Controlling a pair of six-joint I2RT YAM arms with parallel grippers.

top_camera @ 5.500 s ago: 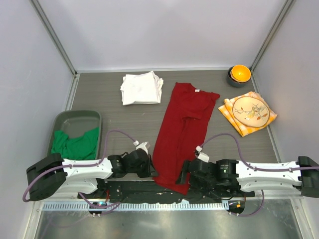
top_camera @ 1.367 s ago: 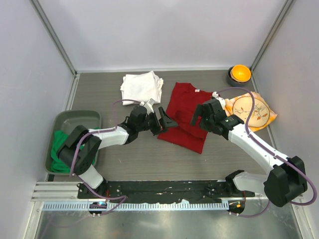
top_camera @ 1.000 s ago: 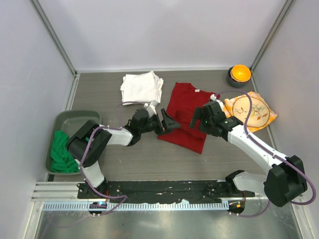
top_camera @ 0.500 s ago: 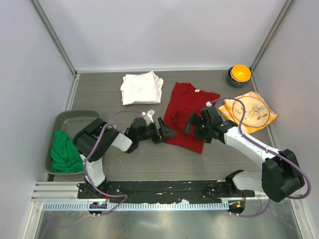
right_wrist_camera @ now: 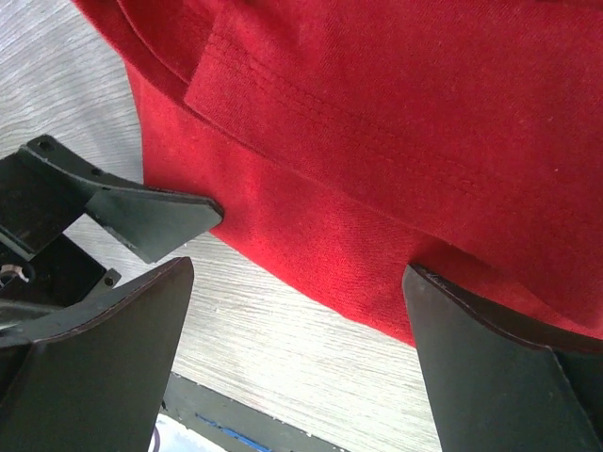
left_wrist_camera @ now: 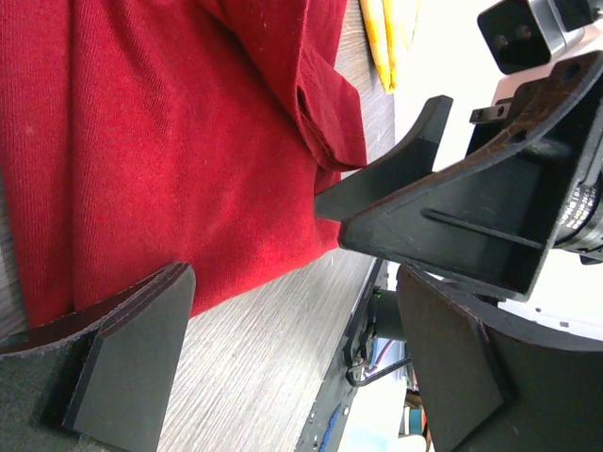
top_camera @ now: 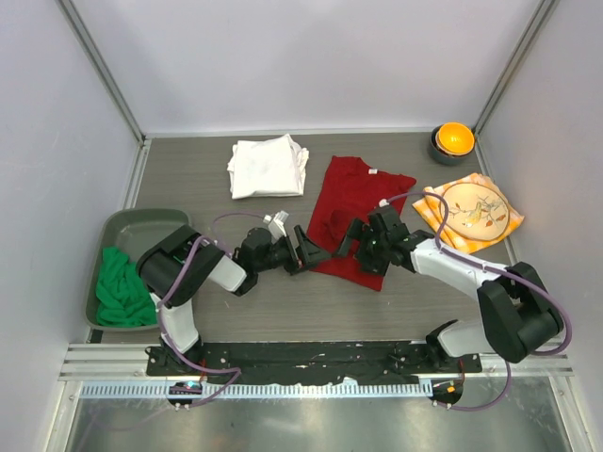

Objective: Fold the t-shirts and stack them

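Note:
The red t-shirt lies folded in half at the table's middle, neck label at the far end. My left gripper stands open at the shirt's near left corner, its fingers low over the hem. My right gripper is open over the near edge of the same shirt, facing the left one. Neither holds cloth. In the left wrist view the right gripper shows close by. The white t-shirt lies folded at the back left. The green t-shirt is bunched in the grey bin.
An orange patterned cloth lies at the right, with a bowl holding an orange bowl in the back right corner. The bin stands at the left wall. A metal rail runs along the near edge.
The long red t-shirt now lies folded in half. Over the last second both grippers came down and nearer, to its near hem, and drew close together, both open.

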